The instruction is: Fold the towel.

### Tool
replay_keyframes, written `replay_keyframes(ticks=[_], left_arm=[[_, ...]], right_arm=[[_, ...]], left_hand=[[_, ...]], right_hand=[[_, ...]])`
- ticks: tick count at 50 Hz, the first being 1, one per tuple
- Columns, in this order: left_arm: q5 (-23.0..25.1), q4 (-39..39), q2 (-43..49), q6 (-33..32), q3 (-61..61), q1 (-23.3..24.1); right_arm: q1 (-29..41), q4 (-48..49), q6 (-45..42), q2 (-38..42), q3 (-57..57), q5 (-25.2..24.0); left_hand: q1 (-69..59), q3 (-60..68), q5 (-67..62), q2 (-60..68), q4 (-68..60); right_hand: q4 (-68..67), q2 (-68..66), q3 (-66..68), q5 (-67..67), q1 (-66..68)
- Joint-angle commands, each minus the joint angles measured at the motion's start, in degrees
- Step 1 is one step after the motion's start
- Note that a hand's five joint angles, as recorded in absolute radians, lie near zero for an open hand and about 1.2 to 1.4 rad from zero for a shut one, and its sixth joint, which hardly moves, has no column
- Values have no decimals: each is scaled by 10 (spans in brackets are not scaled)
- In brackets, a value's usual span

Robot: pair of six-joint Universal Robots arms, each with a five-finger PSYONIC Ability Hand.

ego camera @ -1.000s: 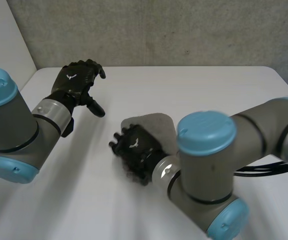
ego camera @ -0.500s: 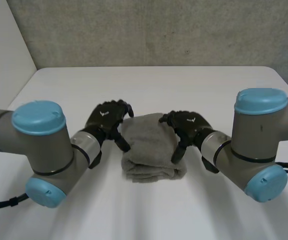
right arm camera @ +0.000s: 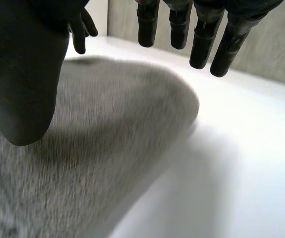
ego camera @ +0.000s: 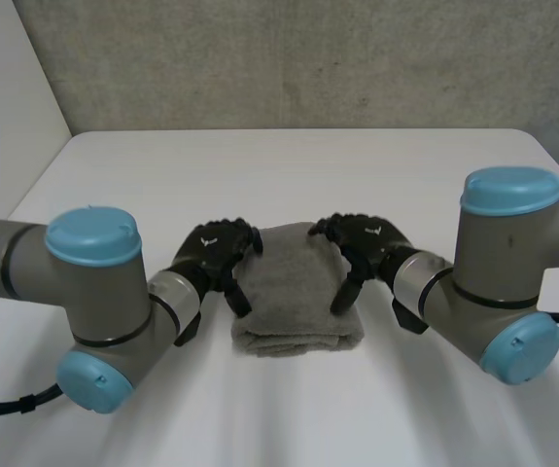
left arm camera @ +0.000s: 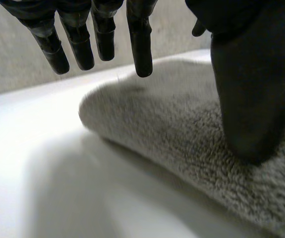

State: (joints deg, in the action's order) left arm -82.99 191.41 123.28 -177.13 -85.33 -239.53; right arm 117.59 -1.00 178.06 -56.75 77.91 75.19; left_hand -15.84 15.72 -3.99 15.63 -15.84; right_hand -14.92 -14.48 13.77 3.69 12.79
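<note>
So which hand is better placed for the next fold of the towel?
Left, marginally: the left hand looks to have its thumb resting on the edge of the towel, fingers straight above. The right hand mirrors it opposite, contact less clear.

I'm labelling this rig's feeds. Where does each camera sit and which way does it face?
Head view: behind and between the arms, looking down at the table; both arms show, left hand and right hand flanking the towel.
Left wrist view: on the left wrist, looking along the palm; its fingers and thumb over the towel.
Right wrist view: on the right wrist, likewise; fingers and thumb over the towel.
All three share the towel.
</note>
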Motion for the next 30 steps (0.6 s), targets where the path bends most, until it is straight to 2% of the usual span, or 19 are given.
replay_keyframes(ticks=[1,2,4,7,9,10,12,17,22,30], left_arm=[[-1,-14,-58,-9,22,-2],[-1,-24,-74,-11,31,-7],[-1,-39,-93,-13,43,-10],[-2,-79,-125,-13,73,-22],[-2,-101,-139,-12,85,-30],[-3,-121,-152,-11,94,-39],[-5,-140,-165,-10,102,-48],[-24,-165,-189,-7,112,-61],[-78,-171,-201,-6,114,-61],[-94,-177,-203,-5,113,-61]], right_arm=[[-3,0,2,-90,-5,21],[-3,0,2,-90,-5,21],[-12,-1,2,-129,-13,69],[-17,-3,2,-147,-16,99],[-21,-8,1,-175,-25,154],[-21,-8,1,-175,-25,154],[-24,-13,-3,-188,-29,187],[-26,-23,-6,-193,-32,189],[-26,-33,-7,-190,-31,188],[-25,-34,-8,-188,-23,186]], left_hand=[[38,-37,19,-36,38],[39,-38,21,-37,39],[45,-43,26,-42,45],[48,-47,29,-46,48],[50,-48,31,-47,50],[50,-48,31,-47,50],[50,-48,31,-47,50],[50,-48,31,-47,50],[50,-48,31,-47,50],[50,-48,31,-47,50]], right_hand=[[49,45,-38,-37,-28],[49,45,-38,-37,-28],[49,45,-38,-37,-28],[49,45,-38,-37,-28],[49,45,-38,-37,-28],[49,45,-38,-37,-28],[49,45,-38,-37,-28],[49,45,-38,-37,-28],[49,45,-38,-37,-28],[49,45,-38,-37,-28]])
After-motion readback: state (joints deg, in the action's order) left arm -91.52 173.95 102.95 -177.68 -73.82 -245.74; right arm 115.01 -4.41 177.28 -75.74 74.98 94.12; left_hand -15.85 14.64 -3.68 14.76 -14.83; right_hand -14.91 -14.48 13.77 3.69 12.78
